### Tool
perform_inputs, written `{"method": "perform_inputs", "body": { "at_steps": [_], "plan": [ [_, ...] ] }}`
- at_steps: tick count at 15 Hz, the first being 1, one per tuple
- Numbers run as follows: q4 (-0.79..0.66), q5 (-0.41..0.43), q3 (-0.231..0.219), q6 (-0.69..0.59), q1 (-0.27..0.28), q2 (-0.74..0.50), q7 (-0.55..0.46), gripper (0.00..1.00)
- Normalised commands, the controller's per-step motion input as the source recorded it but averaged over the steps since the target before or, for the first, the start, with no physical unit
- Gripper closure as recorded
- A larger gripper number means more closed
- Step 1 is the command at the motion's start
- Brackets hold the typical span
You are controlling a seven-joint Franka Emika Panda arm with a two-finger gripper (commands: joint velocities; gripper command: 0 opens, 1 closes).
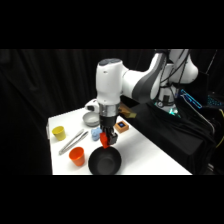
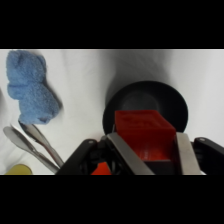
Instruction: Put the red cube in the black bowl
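Wrist view shows the gripper (image 2: 148, 150) clamped on the red cube (image 2: 144, 131), one metal finger (image 2: 126, 156) pressed to each side of it. The cube is off the table, held above the black bowl (image 2: 167, 100), whose round rim shows behind and around it. A blue cloth (image 2: 31, 92) lies on the white table (image 2: 85, 80) well to one side of the bowl, and the metal tongs (image 2: 32, 145) lie just past the cloth, their handles running toward the picture's lower edge. A bit of a yellow thing (image 2: 19, 170) shows at the lower corner beside the tongs.

Side view has the arm (image 1: 130, 80) reaching over the table (image 1: 150, 155) from the upper right, with the gripper (image 1: 106, 141) pointing straight down. The cube (image 1: 105, 139) sits between the fingers just above the far rim of the bowl (image 1: 105, 162), which stands at the table's near edge. An orange cup (image 1: 77, 156) stands just beside the bowl, and the tongs (image 1: 72, 141) lie near it. A yellow cup (image 1: 59, 132) stands farther back by the table's edge. A grey bowl (image 1: 90, 119) sits behind the gripper, the cloth (image 1: 96, 134) lies near it, and an orange-brown block with a dark top (image 1: 121, 126) rests on the other side of the gripper.
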Motion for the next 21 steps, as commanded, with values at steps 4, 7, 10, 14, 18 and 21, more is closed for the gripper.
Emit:
{"method": "perform_inputs", "body": {
  "at_steps": [4,7,10,14,18,21],
  "plan": [
    [0.38,0.146,0.016,0.13,-0.020,0.37,-0.19,0.72],
    [0.30,0.181,0.022,0.17,-0.026,0.33,-0.22,0.72],
    [0.23,0.193,0.032,0.12,-0.033,0.25,-0.22,0.72],
    [0.18,0.197,0.059,0.09,-0.045,0.15,-0.24,0.21],
    [0.13,0.178,0.072,-0.05,-0.048,0.02,-0.23,0.00],
    [0.09,0.191,0.087,-0.22,-0.066,-0.13,-0.23,0.00]
  ]
}}
